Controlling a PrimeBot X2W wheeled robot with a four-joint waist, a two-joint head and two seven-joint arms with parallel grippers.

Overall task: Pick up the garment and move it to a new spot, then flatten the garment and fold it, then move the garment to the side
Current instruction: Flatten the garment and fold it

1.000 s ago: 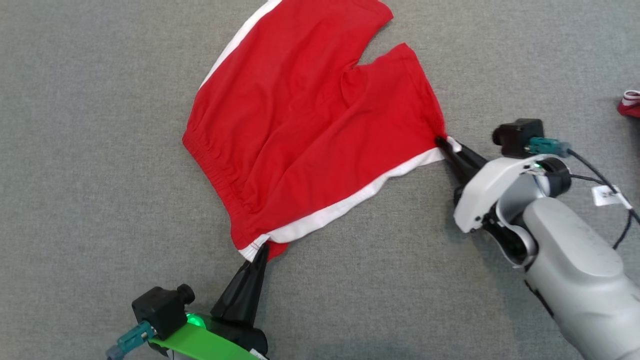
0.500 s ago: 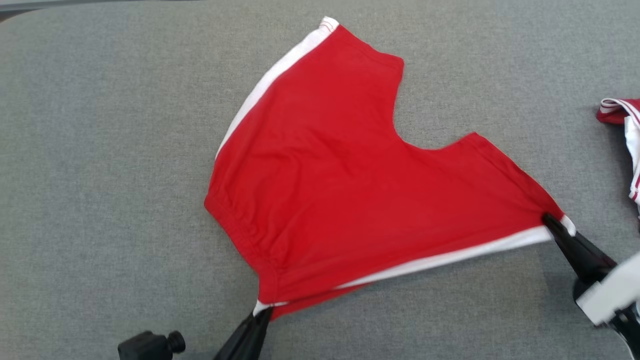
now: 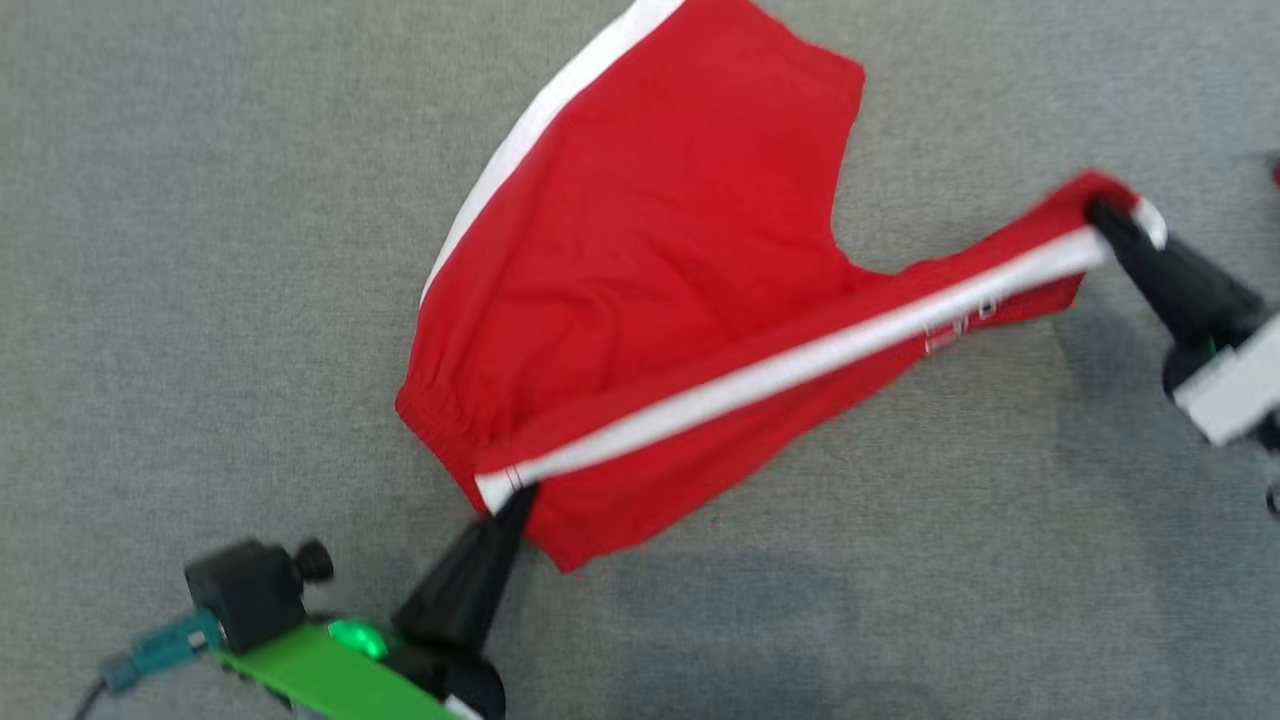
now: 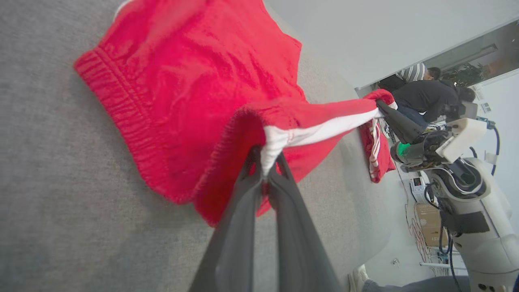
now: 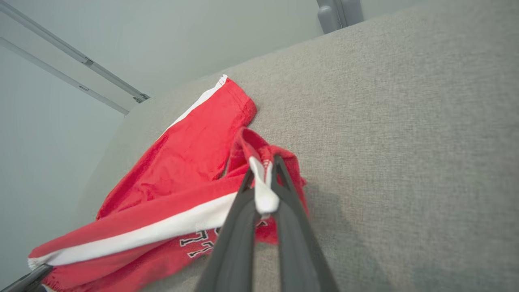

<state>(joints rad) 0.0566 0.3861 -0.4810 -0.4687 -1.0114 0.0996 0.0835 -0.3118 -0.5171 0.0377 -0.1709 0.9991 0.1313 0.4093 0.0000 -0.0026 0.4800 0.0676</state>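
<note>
The shorts (image 3: 650, 280) lie partly on the bench (image 3: 200, 250), with one white-striped side lifted and pulled taut. The left pincer (image 3: 515, 495) is clamped on its waistband corner, the right pincer (image 3: 1100, 215) on its hem corner. That held edge runs from near left to far right. The flat leg lies beyond it, so the fold likely carries forward.

The red fabric shorts (image 3: 660, 280) carry a white stripe (image 3: 800, 365) along each side seam and black-outlined lettering (image 5: 198, 243) near one leg hem. The woven cloth surface (image 3: 200, 250) beneath is plain mottled grey. The left gripper (image 3: 518, 495) is black with a bright green wrist cover (image 3: 320, 675). The right gripper (image 3: 1102, 213) is black with a white casing (image 3: 1235, 390).
</note>
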